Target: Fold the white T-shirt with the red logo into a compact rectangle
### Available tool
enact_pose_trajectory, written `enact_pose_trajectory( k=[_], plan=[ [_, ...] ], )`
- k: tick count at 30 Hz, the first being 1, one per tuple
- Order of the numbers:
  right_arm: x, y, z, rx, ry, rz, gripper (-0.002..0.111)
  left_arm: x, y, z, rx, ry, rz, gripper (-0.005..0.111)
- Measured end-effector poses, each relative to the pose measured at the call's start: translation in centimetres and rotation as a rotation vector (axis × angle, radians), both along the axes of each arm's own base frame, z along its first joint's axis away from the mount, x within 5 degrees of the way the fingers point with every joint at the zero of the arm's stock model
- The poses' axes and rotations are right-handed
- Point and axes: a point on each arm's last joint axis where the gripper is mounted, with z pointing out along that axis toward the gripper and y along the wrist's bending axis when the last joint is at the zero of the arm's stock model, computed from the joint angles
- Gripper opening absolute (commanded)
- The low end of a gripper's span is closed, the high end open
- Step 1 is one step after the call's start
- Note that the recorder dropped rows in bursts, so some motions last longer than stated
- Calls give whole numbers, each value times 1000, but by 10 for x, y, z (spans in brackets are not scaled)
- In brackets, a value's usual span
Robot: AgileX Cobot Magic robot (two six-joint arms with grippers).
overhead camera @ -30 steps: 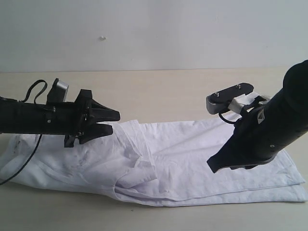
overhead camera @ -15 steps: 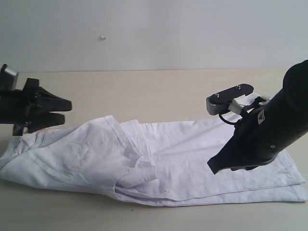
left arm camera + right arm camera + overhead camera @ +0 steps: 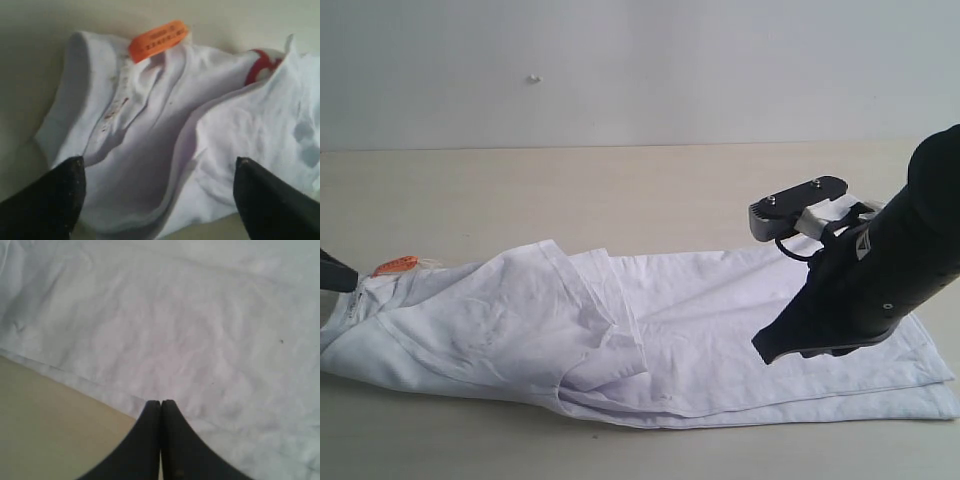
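Left hand [image 3: 159, 167] has backed to the left edge, apart above the collar [image 3: 75, 100] of the shirt [image 3: 720, 310]; right hand [image 3: 161, 405] together. Likely regrasping there next.

1. The right arm [image 3: 895, 265] is a bulky matte-black shell with a small pale triangle mark [image 3: 861, 243].
2. Grey camera block [image 3: 798, 203], two screws [image 3: 817, 183], white bracket [image 3: 820, 213], looped black cable [image 3: 790, 246].
3. Left pincer [image 3: 157, 170] and right pincer [image 3: 161, 412]: black tapering fingers.

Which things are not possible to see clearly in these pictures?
Logo: left wrist view, only one red corner shows; a shirt fold covers the rest.
Tag print: left wrist view, blurred.
Left gripper: exterior view, cut off by the edge.
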Motion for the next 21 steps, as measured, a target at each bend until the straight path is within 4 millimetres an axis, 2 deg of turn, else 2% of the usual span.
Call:
enact_pose_trajectory(
  k=[13,21],
  plan=[
    [0,0,0,5,6,-5,0,-7,10,-10,147,93,-7,78],
    [-1,1,0,10,7,-7,0,-5,10,-13,124,121,46,78]
  ],
)
